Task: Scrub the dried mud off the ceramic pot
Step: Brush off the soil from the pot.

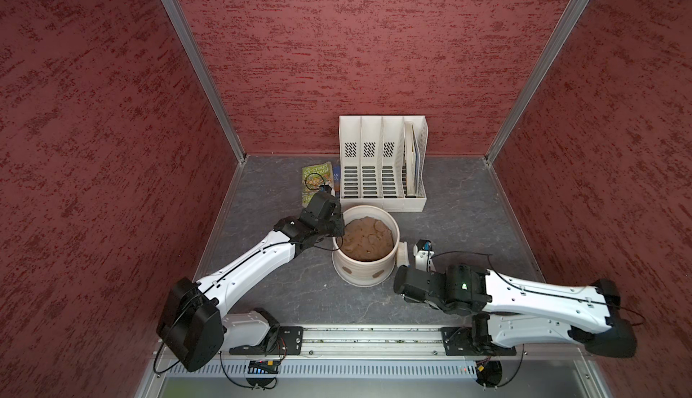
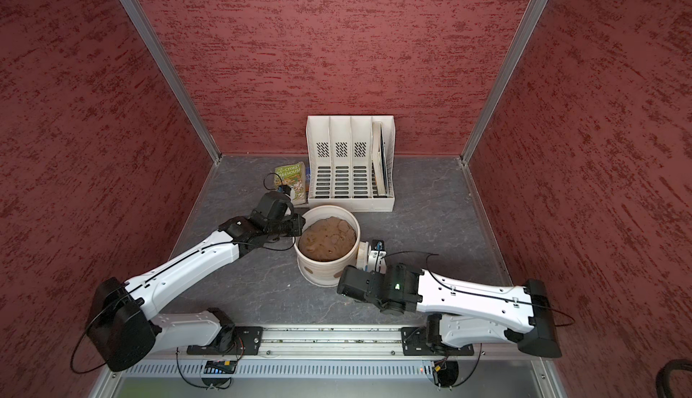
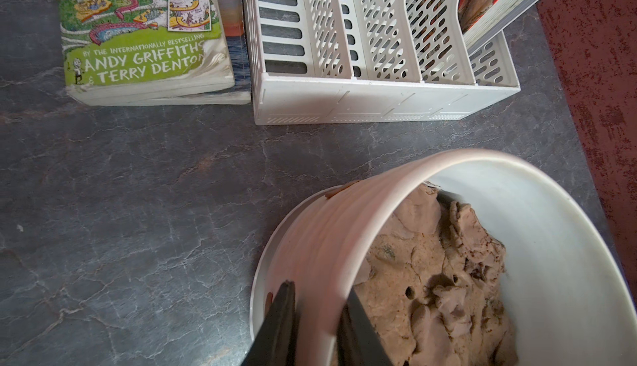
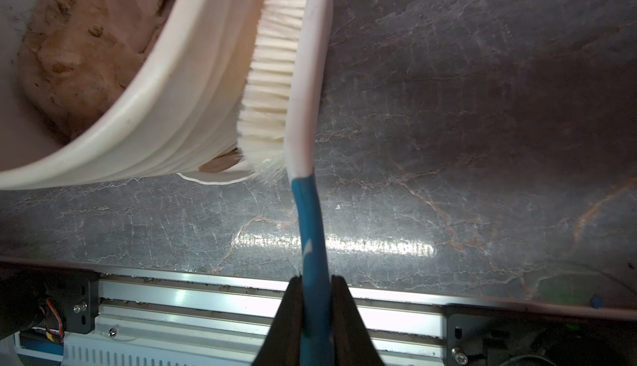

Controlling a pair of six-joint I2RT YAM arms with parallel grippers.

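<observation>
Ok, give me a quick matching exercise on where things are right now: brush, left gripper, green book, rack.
1 brush
2 left gripper
3 green book
4 rack

A lying flat beside the rack
B held by the right gripper, bristles against the pot
C white, standing behind the pot
D straddling the pot's rim

Pairs: 1-B, 2-D, 3-A, 4-C.

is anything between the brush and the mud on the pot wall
Nothing visible. The right hand holds the brush with its bristles against the wall of the ceramic pot, a patch of the dried mud at their end. The left hand straddles the rim on the opposite side, clear of the brush.
</observation>
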